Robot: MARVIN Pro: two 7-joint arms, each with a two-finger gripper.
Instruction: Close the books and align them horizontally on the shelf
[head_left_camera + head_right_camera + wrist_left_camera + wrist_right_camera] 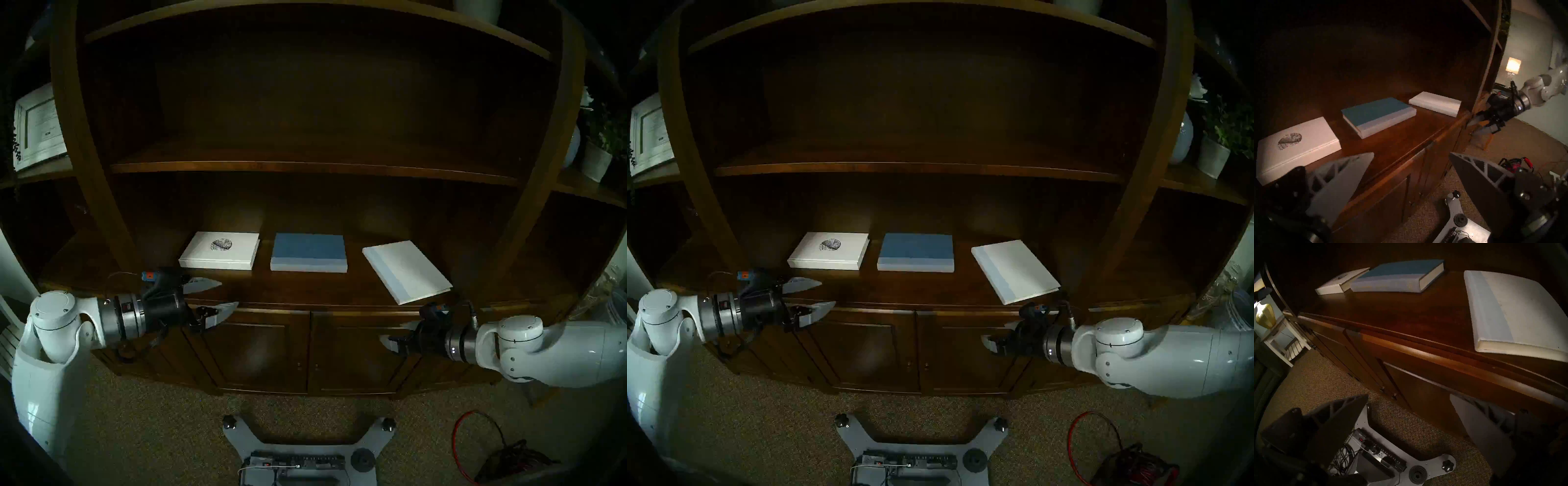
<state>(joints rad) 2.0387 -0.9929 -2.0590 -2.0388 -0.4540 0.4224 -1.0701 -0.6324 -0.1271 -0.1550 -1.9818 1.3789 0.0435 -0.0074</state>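
Three closed books lie flat in a row on the dark wooden shelf [305, 288]. The white book with the speckled emblem [220, 250] is at the left and the blue book [308, 253] is in the middle, both square to the front edge. The plain white book with the pale-blue spine [407, 271] is at the right, turned at an angle, its near corner at the front edge. My left gripper [229, 293] is open and empty at the shelf's front edge, in front of the emblem book. My right gripper [395, 334] is open and empty below the edge, under the angled book.
A thinner upper shelf board [305, 168] hangs over the books. Curved uprights [101, 203] stand at each side of the bay. Panelled cabinet doors [271, 349] are below. A framed picture [37, 129] is far left and a potted plant [600, 152] far right. A red cable [475, 441] lies on the carpet.
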